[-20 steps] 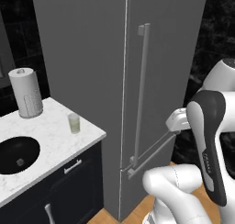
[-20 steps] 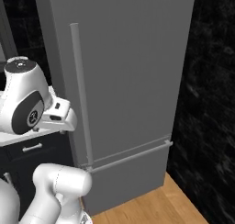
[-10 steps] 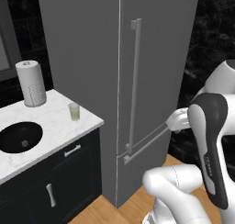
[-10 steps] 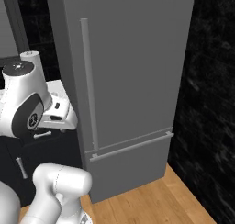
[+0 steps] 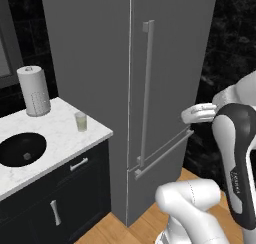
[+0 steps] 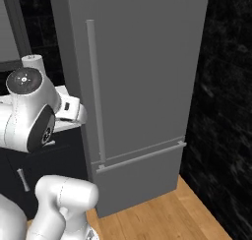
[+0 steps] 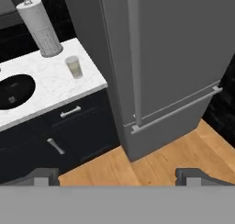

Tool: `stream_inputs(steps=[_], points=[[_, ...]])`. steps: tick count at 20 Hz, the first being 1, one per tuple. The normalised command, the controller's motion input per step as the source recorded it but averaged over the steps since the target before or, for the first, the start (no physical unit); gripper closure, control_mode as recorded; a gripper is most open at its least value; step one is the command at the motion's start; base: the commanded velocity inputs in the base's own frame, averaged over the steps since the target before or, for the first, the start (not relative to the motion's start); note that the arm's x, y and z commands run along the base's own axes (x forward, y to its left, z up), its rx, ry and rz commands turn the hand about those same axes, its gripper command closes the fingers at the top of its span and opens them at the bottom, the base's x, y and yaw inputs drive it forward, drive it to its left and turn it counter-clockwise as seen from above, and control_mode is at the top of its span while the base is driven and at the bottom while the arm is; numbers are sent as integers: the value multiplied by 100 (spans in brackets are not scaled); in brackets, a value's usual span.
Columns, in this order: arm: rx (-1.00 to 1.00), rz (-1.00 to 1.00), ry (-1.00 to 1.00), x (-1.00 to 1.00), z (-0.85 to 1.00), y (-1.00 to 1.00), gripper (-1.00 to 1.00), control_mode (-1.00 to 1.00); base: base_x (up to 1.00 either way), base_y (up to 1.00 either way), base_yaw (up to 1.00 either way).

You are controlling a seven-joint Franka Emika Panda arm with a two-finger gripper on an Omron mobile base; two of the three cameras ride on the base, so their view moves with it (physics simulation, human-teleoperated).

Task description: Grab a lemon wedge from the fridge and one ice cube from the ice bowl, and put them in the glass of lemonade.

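Observation:
The tall grey fridge [image 5: 170, 63] [image 6: 142, 76] [image 7: 183, 48] stands shut, its long bar handle [image 5: 146, 93] running vertically. Left of it, the glass of lemonade [image 5: 80, 121] [image 7: 74, 67] stands on the white marble counter [image 5: 60, 138]. The round black sink sits further left, with a drain at its bottom. The lemon wedge is out of view. My gripper [image 7: 118, 176] is open and empty, hanging in the air in front of the fridge's lower half, well back from the door. The white hand [image 5: 199, 113] shows right of the handle.
A tall white paper-towel roll [image 5: 34, 90] [image 7: 40, 28] stands at the back of the counter. Dark low cabinets [image 5: 60, 203] sit under it. Wooden floor [image 7: 174, 154] lies before the fridge, and a black wall [image 6: 226, 111] flanks its right side.
Both base views have shifted, so the base has driven. The fridge handle sits further left in the left base view. The gripper stays open.

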Motion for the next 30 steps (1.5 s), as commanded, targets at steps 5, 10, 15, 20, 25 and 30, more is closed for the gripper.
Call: stream_inputs(steps=[5,10,15,20,25,30], points=[[12,-1,-22,85,24,9,-100,-100,0,0,0],[-3,0,18,100,0,38,-100,-100,0,0,0],[-11,0,42,100,0,1,-100,-100,0,0,0],[0,13,1,83,-22,-14,-100,-100,0,0,0],[3,19,-14,73,-34,-5,-100,-100,0,0,0],[0,22,-2,67,-19,5,-100,-100,0,0,0]])
